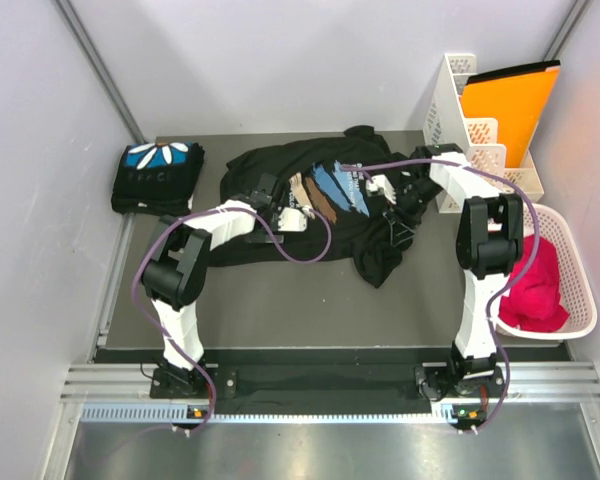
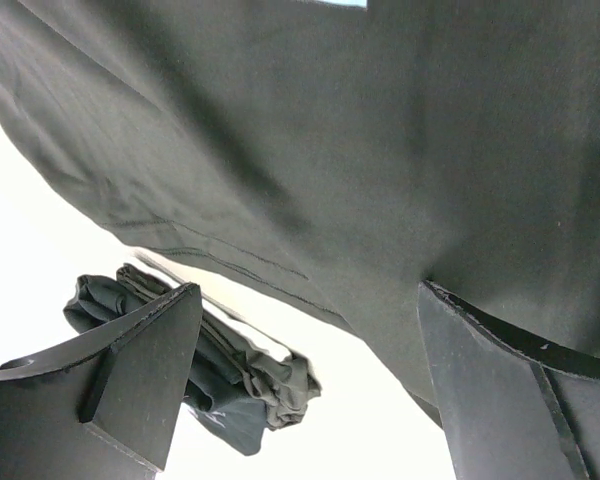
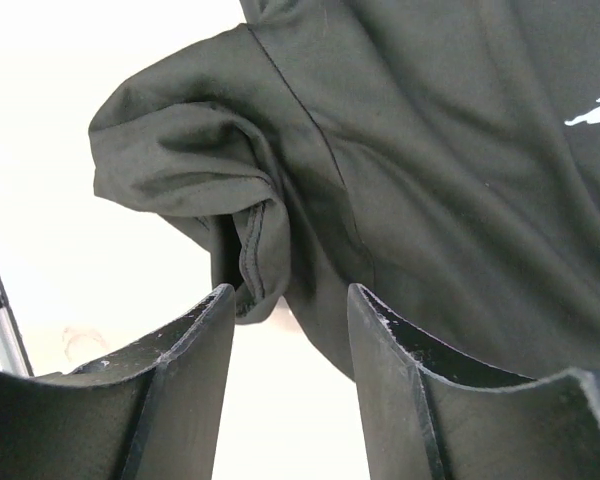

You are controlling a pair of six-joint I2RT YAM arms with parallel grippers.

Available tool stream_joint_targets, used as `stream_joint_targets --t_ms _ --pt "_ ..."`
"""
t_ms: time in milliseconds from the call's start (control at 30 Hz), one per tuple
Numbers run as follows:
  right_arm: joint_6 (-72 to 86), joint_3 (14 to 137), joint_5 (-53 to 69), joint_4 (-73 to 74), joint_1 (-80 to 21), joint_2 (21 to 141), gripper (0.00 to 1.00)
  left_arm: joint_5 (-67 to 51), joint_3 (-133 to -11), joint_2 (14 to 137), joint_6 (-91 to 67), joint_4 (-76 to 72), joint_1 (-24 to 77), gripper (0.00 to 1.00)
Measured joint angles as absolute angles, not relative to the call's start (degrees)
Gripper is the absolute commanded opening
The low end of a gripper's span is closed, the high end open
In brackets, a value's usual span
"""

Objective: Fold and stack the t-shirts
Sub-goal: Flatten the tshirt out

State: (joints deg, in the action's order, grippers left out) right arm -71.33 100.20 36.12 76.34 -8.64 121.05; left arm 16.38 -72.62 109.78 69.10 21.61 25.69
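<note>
A black t-shirt with blue and tan brush strokes (image 1: 325, 185) lies spread and rumpled on the dark bench (image 1: 310, 300), reaching from the left fingers across to the right fingers, with both sets resting over it. The white writing beside the strokes is too small to read. The left gripper (image 2: 310, 292) has its fingers (image 2: 150, 370) spread wide; the shirt's plain black cloth and stitched hem run just ahead of the tips, and nothing is clasped. The right gripper (image 3: 290, 295) has its fingers (image 3: 400, 380) about halfway apart; a bunched sleeve hangs just in front, its cuff dipping between the tips, with bare bench showing in the gap. Well outside the left fingers, a second black t-shirt with white petals on blue (image 1: 158, 175) sits folded; small marks below the petals cannot be read. Outside the right fingers stands a white rack (image 1: 445, 110) holding an orange folder (image 1: 505, 110), and nearer the arm bases a white basket (image 1: 580, 290) holds a crumpled red cloth (image 1: 535, 285).
</note>
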Motion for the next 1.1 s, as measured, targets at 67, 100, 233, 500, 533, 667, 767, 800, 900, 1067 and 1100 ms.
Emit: stream_joint_targets --t_ms 67,100,233,500,533,667,767,800,900,1067,1100 --pt "-71.33 100.22 36.47 76.34 -8.71 121.73 0.49 16.40 -72.62 109.91 69.06 21.32 25.80 0.92" --pt "-71.33 100.22 36.60 76.34 -8.75 122.19 0.49 16.38 -72.62 109.93 69.01 21.26 25.82 0.92" --pt "-71.37 100.22 36.97 76.34 -9.26 124.11 0.43 16.45 -72.51 109.95 68.95 20.97 25.91 0.92" --pt "-70.91 100.31 36.93 76.31 -10.02 125.91 0.00 16.47 -72.49 110.06 68.95 20.91 25.93 0.92" --pt "-70.91 100.44 36.80 76.38 -10.02 125.91 0.00 16.45 -72.49 110.06 68.95 20.93 25.93 0.92" --pt "-70.67 101.45 35.44 76.20 -10.02 125.73 0.00 16.60 -72.49 110.06 68.99 20.88 25.93 0.93" --pt "-70.67 101.12 33.32 76.14 -10.09 124.57 0.00 16.62 -72.49 110.06 69.19 20.84 25.93 0.93" --pt "-70.74 100.66 32.56 76.07 -10.13 123.72 0.00 16.64 -72.51 110.08 69.23 20.80 25.93 0.93" --pt "-71.16 96.27 29.89 75.61 -10.90 118.02 0.00 16.88 -72.49 110.24 69.78 20.60 25.93 0.93" --pt "-73.36 82.43 24.82 74.52 -15.03 103.81 0.00 17.26 -72.51 110.30 70.65 20.51 25.93 0.93" --pt "-73.76 79.64 23.70 74.00 -16.10 101.32 0.00 17.28 -72.51 110.39 70.67 20.45 25.93 0.93"
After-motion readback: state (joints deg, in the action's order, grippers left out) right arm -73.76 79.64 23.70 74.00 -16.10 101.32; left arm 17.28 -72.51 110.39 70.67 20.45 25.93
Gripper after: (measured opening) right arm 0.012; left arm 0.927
